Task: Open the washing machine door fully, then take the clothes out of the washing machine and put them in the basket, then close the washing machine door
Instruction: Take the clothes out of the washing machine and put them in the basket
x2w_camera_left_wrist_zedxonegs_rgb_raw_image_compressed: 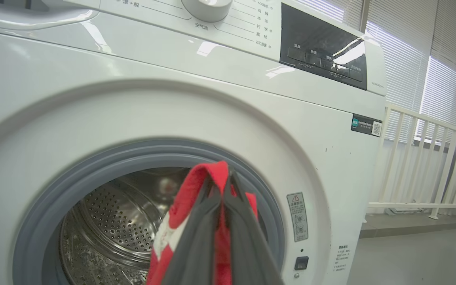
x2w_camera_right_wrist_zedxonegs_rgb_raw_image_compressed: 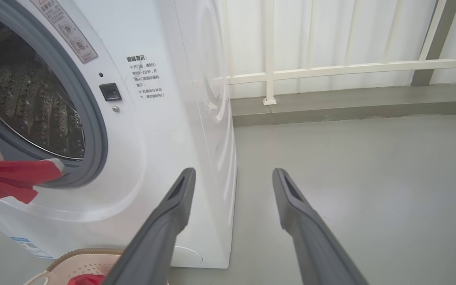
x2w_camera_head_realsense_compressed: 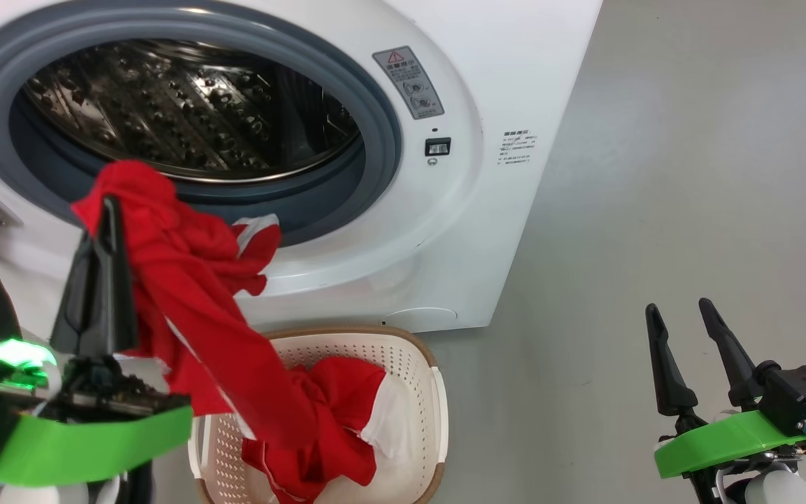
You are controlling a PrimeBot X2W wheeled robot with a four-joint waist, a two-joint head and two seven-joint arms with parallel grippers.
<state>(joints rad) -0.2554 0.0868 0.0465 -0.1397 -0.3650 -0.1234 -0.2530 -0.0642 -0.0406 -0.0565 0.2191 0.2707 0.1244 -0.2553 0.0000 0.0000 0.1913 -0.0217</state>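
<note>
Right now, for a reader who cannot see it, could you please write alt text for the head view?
The left gripper, shut on the red clothes, holds them up before the open washing machine, and the fabric hangs down into the basket on the floor. The right gripper stands open at the lower right, above the grey floor.

Red clothes (x2w_camera_head_realsense_compressed: pixel 193 280) hang before the open washing machine (x2w_camera_head_realsense_compressed: pixel 501 210), trailing into the basket (x2w_camera_head_realsense_compressed: pixel 375 346).

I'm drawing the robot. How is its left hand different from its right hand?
The left hand is shut, pinching the red clothes; the right hand is open and empty. The left hand is up in front of the washing machine; the right hand is off to the side over grey floor. Both have two long dark fingers.
</note>
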